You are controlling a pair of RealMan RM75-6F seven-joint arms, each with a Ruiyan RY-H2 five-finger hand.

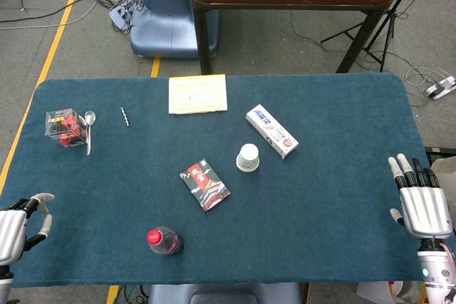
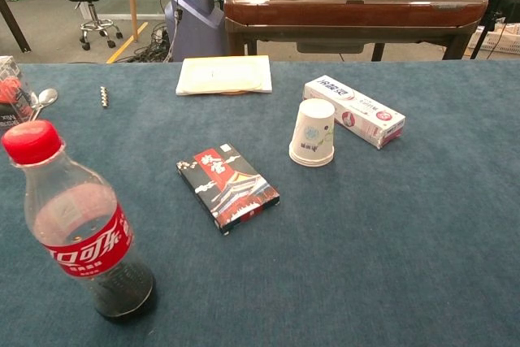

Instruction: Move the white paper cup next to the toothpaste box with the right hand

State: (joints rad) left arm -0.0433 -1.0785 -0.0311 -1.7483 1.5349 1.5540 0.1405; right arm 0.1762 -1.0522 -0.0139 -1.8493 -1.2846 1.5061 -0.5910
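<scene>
one cup [image 1: 248, 157] stands upside down just beside one toothpaste box [image 1: 271, 131], so we judge the placing done. our right hand [image 1: 422, 203] lies at the table's right edge, fingers spread, holding nothing; our left hand [image 1: 18, 222] rests loosely curled, empty. we also count one bottle [image 2: 79, 224], one card pack [image 2: 227, 186], one spoon [image 1: 89, 129].

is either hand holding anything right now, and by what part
Nothing is held. The right hand is open at the table's edge; the left hand holds nothing. The white paper cup stands free.
</scene>
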